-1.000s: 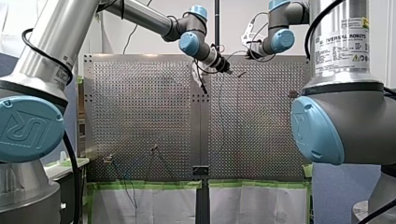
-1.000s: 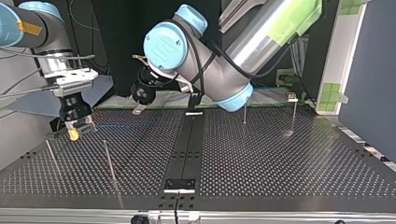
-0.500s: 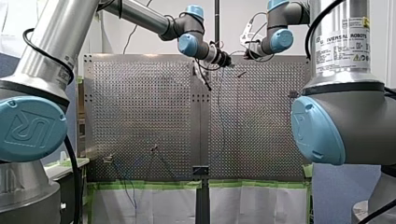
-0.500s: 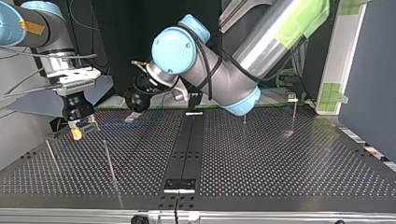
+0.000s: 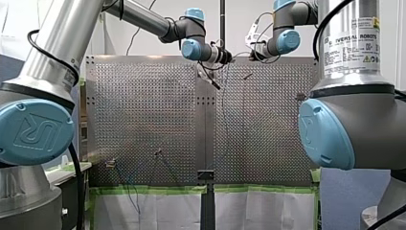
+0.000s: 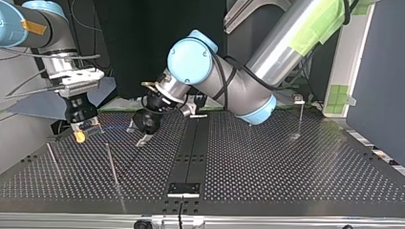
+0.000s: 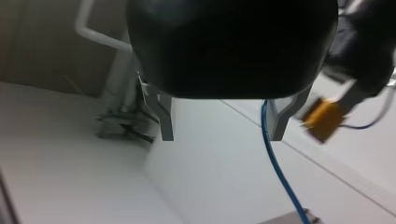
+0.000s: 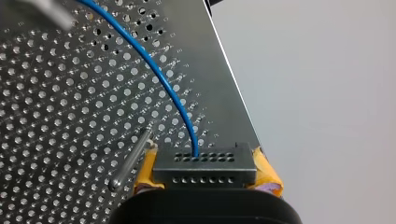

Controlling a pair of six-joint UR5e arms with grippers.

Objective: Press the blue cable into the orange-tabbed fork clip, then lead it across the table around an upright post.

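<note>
Yellow-padded, the right arm's tool [image 6: 86, 131] is seen at the top view's left, gripping a grey metal block on the thin blue cable [image 8: 159, 79], which is arched away over the perforated metal table [image 6: 286, 162]. Two slim upright metal posts [image 6: 111, 164] are set near it, apart from the cable. Further right, the left arm's black tool [image 6: 137, 135] is held low over the table, its flat metal fingers [image 7: 166, 121] spread, with the cable passed between them, close beside one. A smooth black centre strip [image 6: 191, 148] comes next, and another thin post [image 6: 301, 119] is stood at the far right.
</note>
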